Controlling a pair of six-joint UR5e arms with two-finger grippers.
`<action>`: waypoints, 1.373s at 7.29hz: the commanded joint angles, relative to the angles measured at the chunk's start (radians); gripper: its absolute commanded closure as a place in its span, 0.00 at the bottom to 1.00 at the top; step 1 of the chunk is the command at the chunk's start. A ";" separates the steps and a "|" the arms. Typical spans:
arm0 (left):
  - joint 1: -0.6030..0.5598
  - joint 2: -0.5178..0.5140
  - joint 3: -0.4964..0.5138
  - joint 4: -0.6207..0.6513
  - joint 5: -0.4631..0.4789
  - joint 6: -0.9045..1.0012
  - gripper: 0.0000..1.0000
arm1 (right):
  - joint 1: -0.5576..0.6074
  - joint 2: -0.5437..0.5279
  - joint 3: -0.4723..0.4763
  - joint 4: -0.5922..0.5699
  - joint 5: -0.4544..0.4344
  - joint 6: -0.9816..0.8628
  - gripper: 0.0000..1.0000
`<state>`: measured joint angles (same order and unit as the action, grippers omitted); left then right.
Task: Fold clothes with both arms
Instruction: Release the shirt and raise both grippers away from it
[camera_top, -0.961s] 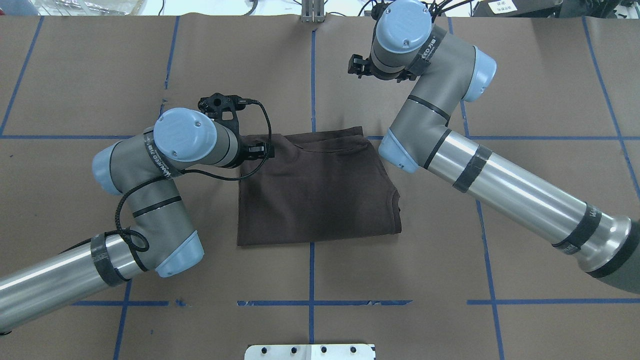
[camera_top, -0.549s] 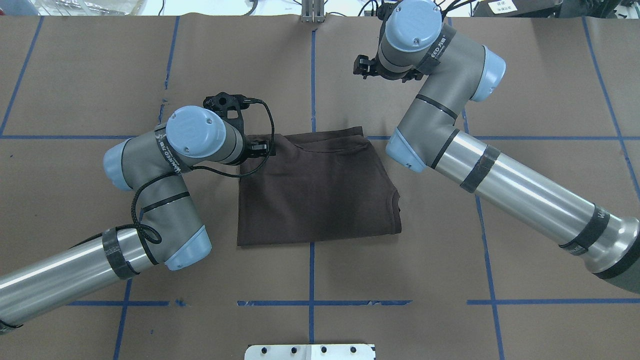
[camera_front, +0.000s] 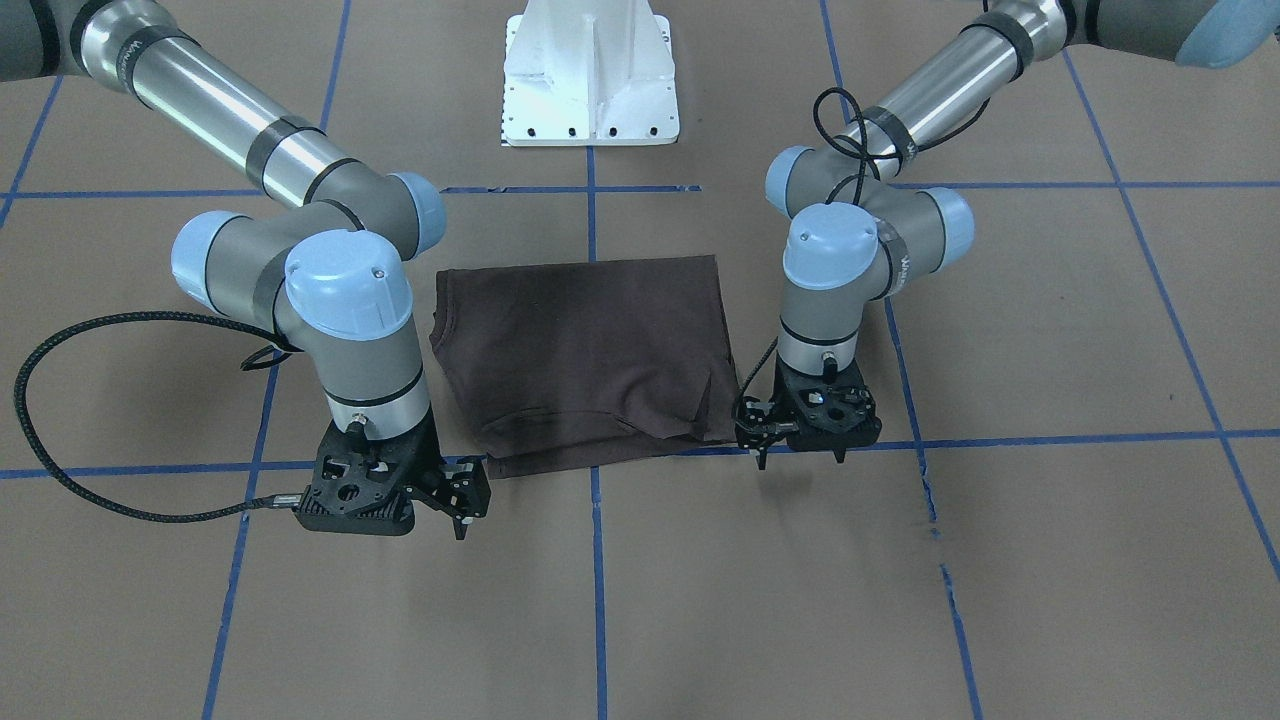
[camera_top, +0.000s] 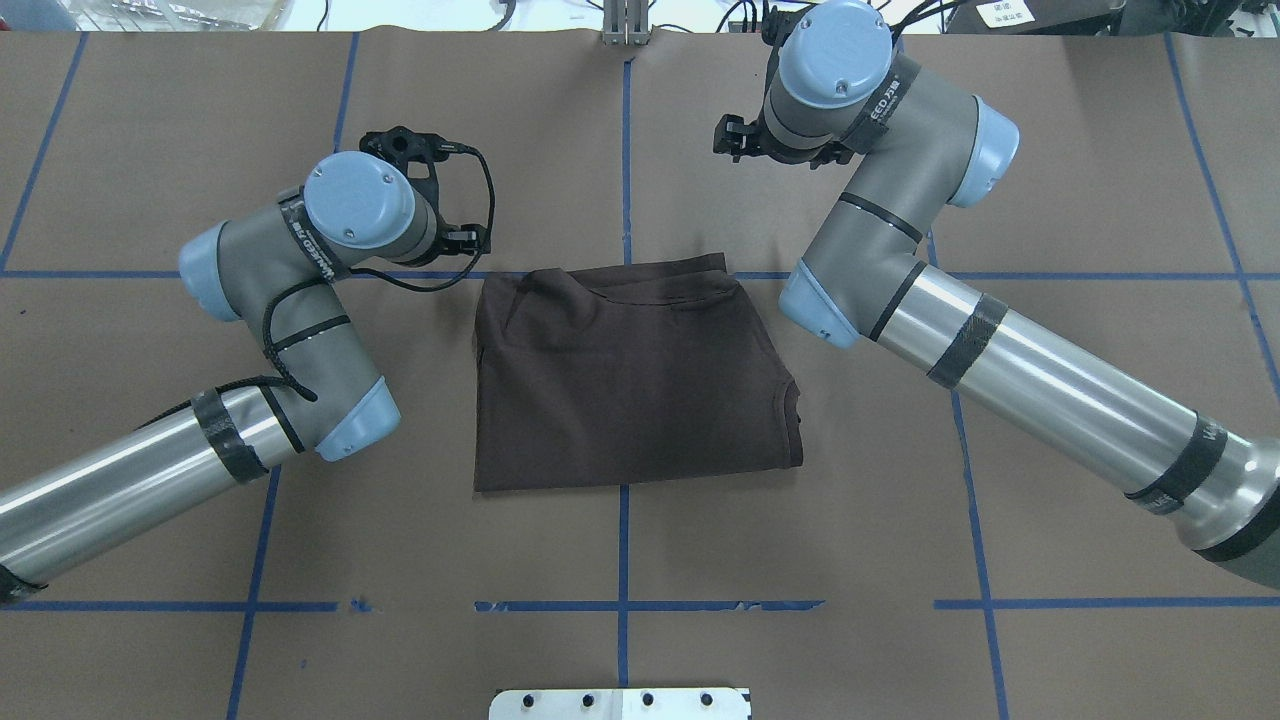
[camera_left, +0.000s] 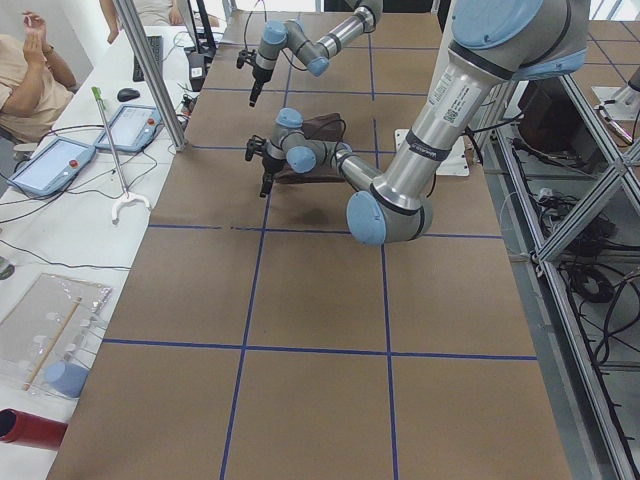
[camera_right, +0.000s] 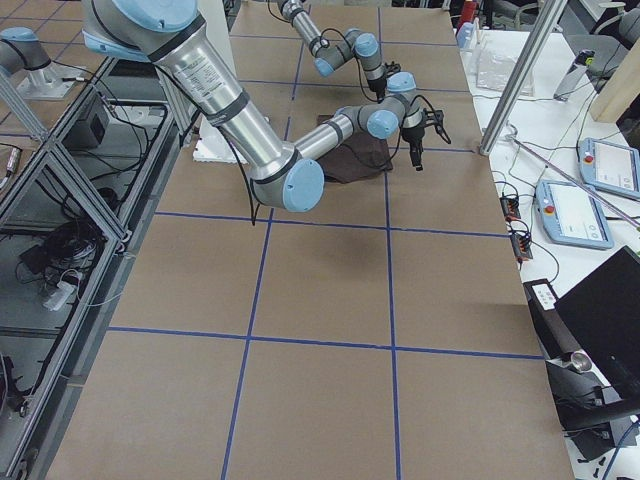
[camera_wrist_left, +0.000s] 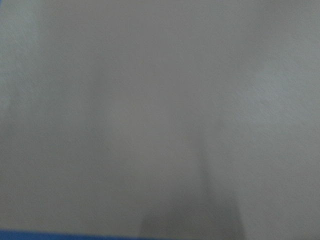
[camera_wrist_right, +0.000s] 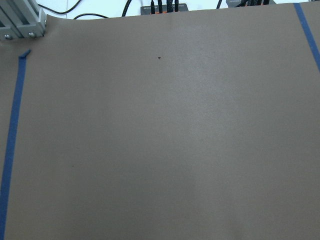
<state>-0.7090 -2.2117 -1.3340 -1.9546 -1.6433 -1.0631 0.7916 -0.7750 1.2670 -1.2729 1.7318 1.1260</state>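
At centre of worktop (camera_top: 620, 560): dark brown T-shirt (camera_top: 630, 390), folded flat into a rough rectangle, layered edges along the far side. Long axis runs left-right; curved hem notch faces the robot's right. Left gripper (camera_top: 472, 240) just off its far-left corner, right gripper (camera_top: 725, 140) well apart; fingers of both, wide open.

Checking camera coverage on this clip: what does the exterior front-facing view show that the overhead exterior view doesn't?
Front-facing only: more of the white pedestal, and the left gripper and right gripper side-on, pointing down. Overhead only: cables past the far edge of the table. Both: the folded brown T-shirt, with neither gripper on it.
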 joint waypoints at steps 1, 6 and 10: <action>-0.070 0.006 0.022 -0.059 -0.009 0.131 0.00 | 0.000 -0.009 0.002 0.003 0.002 0.000 0.00; -0.200 0.218 -0.352 0.018 -0.238 0.356 0.00 | 0.229 -0.287 0.315 -0.105 0.305 -0.350 0.00; -0.533 0.632 -0.534 0.036 -0.514 0.893 0.00 | 0.500 -0.703 0.662 -0.424 0.468 -0.945 0.00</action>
<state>-1.1210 -1.7143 -1.8395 -1.9143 -2.0528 -0.3561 1.2154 -1.3560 1.8317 -1.5931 2.1486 0.3450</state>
